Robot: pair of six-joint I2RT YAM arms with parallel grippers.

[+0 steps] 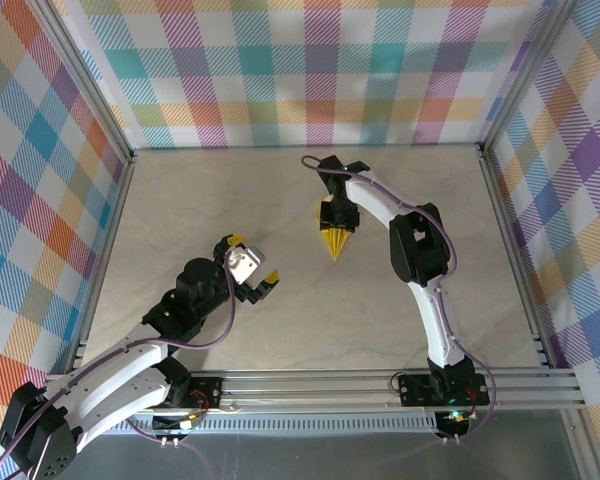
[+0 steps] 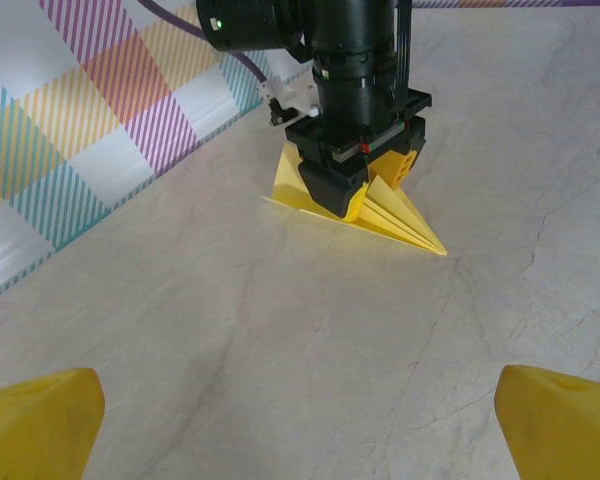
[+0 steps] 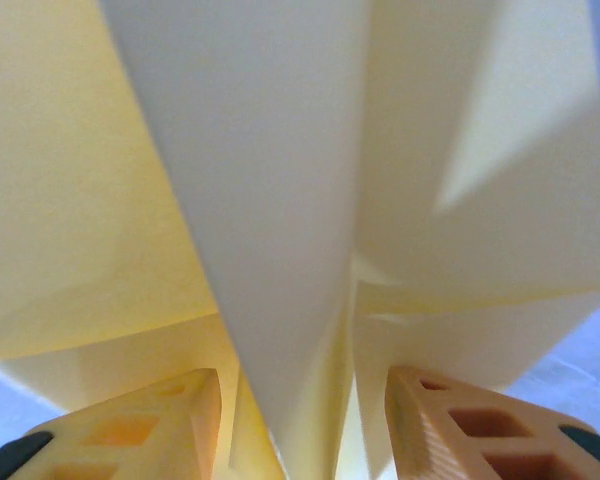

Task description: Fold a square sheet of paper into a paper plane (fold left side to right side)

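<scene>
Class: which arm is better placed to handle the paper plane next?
Right. The right end effector sits over the paper plane, fingers astride its centre fold; the left end effector is open, well clear.

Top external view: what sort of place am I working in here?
Probably a lab robot cell, not a home: a pale tabletop boxed in by an aluminium frame and checked walls, with the left arm and right arm bolted at its near edge.

Matt, creased yellow paper plane (image 2: 405, 223)
</scene>
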